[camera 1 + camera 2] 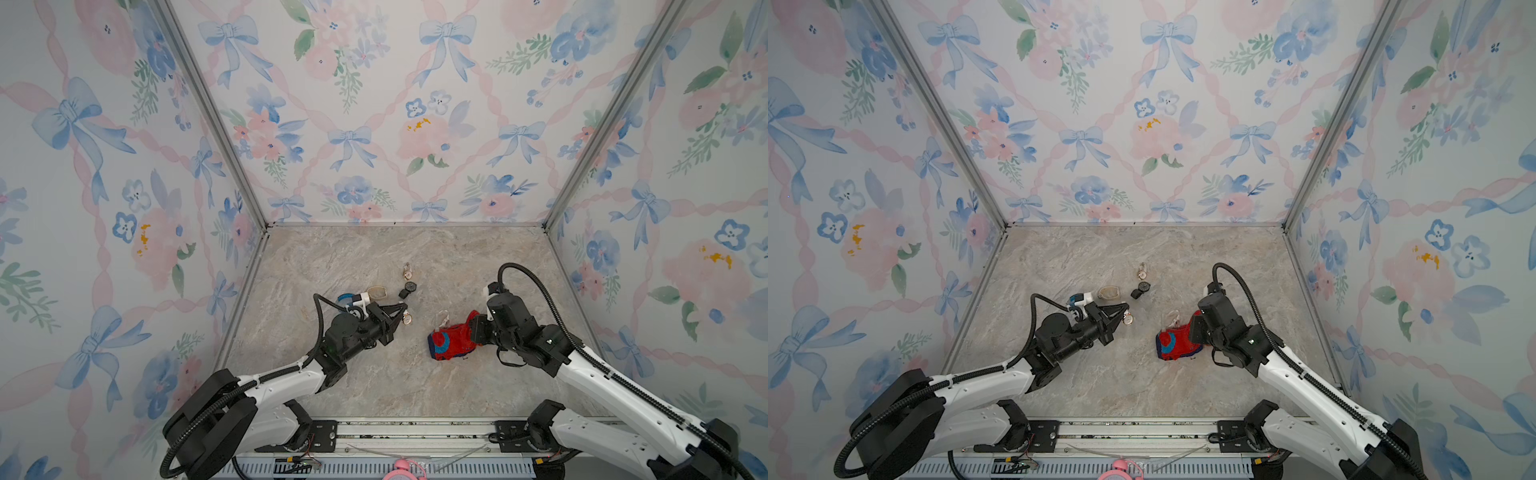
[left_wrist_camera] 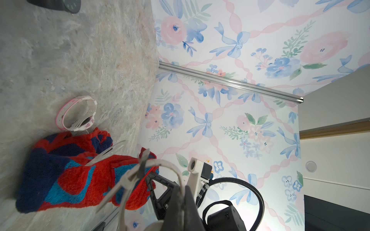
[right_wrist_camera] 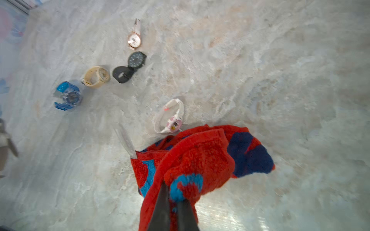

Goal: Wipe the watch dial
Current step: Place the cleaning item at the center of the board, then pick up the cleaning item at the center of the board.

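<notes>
My left gripper (image 1: 402, 311) is shut on the pale strap (image 2: 140, 174) of a watch, whose rose-gold dial (image 1: 407, 318) hangs just past the fingertips in both top views (image 1: 1128, 319). In the left wrist view the strap is pinched between the dark fingers (image 2: 180, 200) and loops out ahead of them. My right gripper (image 3: 174, 193) is shut on a red and blue towel (image 3: 200, 158), lifting one end while the rest lies on the table (image 1: 446, 343). The towel is a short way to the right of the held watch.
Several other watches lie on the marble table (image 1: 374, 382): a rose-gold one (image 1: 407, 271), a black one (image 1: 409, 287), a beige one (image 1: 377, 292), a blue one (image 1: 345, 298) beside my left wrist, and a pink-white one (image 1: 442, 318) touching the towel. Flowered walls close in three sides.
</notes>
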Available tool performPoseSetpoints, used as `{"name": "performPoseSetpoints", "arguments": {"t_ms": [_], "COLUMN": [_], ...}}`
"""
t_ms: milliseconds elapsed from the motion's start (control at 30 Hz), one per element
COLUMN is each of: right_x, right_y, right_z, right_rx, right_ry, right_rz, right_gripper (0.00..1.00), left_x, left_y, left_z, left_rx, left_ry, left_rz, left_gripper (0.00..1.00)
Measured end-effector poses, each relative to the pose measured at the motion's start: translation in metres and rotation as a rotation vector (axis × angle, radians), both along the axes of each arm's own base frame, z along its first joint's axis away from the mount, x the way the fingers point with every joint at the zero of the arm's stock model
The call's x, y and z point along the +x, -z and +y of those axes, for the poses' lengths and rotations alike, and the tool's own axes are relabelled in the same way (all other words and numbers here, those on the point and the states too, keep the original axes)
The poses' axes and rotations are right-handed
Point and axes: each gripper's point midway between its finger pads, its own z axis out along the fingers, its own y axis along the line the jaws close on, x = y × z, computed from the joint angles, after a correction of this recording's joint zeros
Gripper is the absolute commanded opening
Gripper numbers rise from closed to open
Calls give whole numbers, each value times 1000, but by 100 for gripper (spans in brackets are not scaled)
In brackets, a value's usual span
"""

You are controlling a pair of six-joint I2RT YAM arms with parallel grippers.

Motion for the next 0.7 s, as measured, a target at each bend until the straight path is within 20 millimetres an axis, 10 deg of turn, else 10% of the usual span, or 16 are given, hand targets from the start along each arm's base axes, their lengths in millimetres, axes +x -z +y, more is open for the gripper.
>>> {"name": "performPoseSetpoints", "arguments": {"t_ms": [233, 700], "right_x": [-12, -1], "right_y": [26, -19], "right_z": [-4, 16], "right_rx": [-106, -263], "right_ry": [-43, -121], "right_rz": [101, 14], "right_gripper": [56, 65], "left_x": [0, 0], "left_y": [1, 1], "left_z": [0, 0], "left_rx": [2, 2], "left_ry": [1, 3], "left_rz": [2, 2], "left_gripper": [0, 0]}}
